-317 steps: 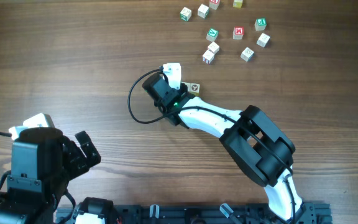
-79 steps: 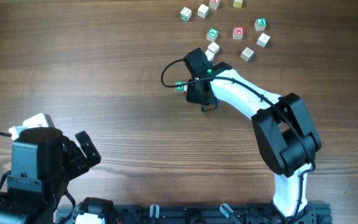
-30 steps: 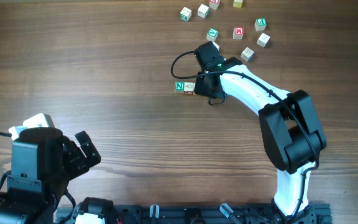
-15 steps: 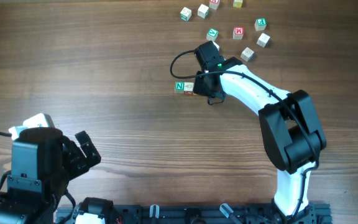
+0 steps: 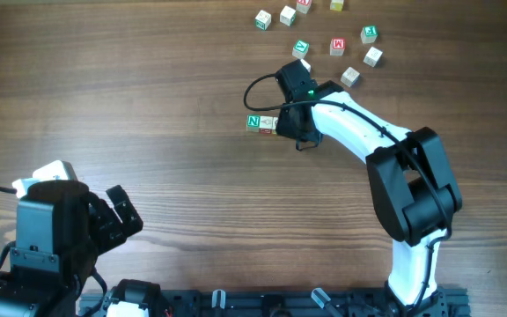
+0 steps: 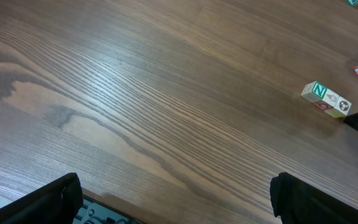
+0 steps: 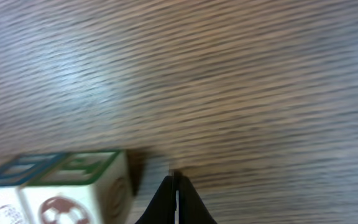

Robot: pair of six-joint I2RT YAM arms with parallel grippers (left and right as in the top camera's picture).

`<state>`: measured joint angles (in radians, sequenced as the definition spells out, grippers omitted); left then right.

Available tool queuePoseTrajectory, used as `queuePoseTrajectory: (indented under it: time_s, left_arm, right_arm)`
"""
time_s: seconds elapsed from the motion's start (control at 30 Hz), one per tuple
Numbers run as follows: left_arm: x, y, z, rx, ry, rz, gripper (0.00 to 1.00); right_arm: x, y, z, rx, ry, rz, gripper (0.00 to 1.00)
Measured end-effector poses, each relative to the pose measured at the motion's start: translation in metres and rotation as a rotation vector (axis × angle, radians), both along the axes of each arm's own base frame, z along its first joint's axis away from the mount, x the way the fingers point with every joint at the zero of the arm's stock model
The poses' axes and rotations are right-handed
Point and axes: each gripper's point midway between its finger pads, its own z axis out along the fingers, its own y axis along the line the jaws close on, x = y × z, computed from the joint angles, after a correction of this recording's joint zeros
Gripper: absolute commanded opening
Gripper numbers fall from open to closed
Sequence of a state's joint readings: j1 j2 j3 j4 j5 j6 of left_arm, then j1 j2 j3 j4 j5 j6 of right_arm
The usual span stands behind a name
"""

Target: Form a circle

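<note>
Three small wooden letter cubes lie touching in a short row left of the middle: a green N cube, another cube and a pale cube with a red round mark [image 5: 268, 125] [image 6: 337, 104]. My right gripper [image 5: 280, 130] [image 7: 176, 180] is shut and empty, its tips on the wood just right of the red-marked cube [image 7: 73, 193], a narrow gap apart. Several more cubes [image 5: 337, 46] lie scattered at the far side and form no circle. My left gripper [image 5: 123, 214] [image 6: 179, 208] stands open and empty at the near left, far from every cube.
The right arm [image 5: 359, 132] stretches from the near right edge across the table and covers part of the loose cubes. A black cable [image 5: 255, 88] loops off its wrist. The table's front rail [image 5: 280, 304] runs along the bottom.
Since the oldest frame the right arm has swung toward the far cubes, and the green N cube now lies against the middle cube of the row. Over the last second the right gripper moved slightly.
</note>
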<state>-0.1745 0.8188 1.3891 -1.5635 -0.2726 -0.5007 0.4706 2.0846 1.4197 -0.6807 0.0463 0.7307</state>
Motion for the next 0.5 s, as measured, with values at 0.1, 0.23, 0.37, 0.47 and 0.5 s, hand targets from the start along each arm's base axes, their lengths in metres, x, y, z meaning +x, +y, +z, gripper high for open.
queuePoseTrajectory:
  time_s: [0.1,0.23,0.37,0.47,0.5]
  left_arm:
    - [0.0,0.0,0.0,0.0,0.0,0.0,1.0]
    - [0.0,0.0,0.0,0.0,0.0,0.0,1.0]
    - [0.0,0.0,0.0,0.0,0.0,0.0,1.0]
    - [0.0,0.0,0.0,0.0,0.0,0.0,1.0]
    - [0.0,0.0,0.0,0.0,0.0,0.0,1.0]
  right_arm:
    - [0.002,-0.003,0.0,-0.014,-0.009,-0.022,0.05]
    - [0.009,-0.001,0.002,-0.006,-0.04,-0.031,0.05]
    - [0.016,0.008,0.005,0.031,-0.069,-0.001,0.04]
    - [0.018,0.009,0.005,0.04,-0.076,0.005,0.05]
    - [0.018,0.01,0.005,0.042,-0.077,0.008,0.05]
